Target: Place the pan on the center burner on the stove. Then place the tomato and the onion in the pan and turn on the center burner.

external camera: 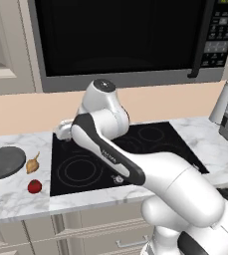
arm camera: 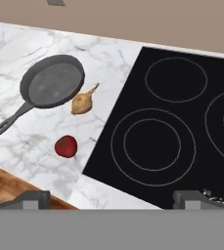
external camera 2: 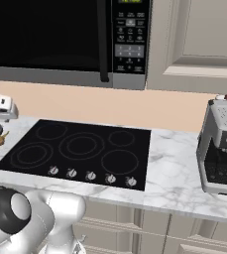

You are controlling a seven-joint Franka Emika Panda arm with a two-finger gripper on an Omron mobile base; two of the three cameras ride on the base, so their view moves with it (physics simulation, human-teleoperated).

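Note:
The dark grey pan (arm camera: pixel 52 81) lies on the marble counter left of the stove (arm camera: pixel 182 161), its long handle (arm camera: pixel 8 124) pointing toward the counter's front edge. Just right of the pan rests the golden-brown onion (arm camera: pixel 83 102), and the red tomato (arm camera: pixel 65 146) sits nearer the front edge. All three also show in the left base view: pan (external camera: pixel 5 162), onion (external camera: pixel 33 163), tomato (external camera: pixel 34 186). The center burner (external camera 2: pixel 82 145) is bare. My gripper (arm camera: pixel 113 197) hangs open high above the stove's left edge (external camera: pixel 60 133), holding nothing.
A black microwave (external camera: pixel 120 35) hangs over the stove. Five silver knobs (external camera 2: pixel 90 175) line the cooktop's front. A grey appliance (external camera 2: pixel 223 149) stands on the counter to the right. My own arm (external camera: pixel 120 159) crosses over the cooktop in the left base view.

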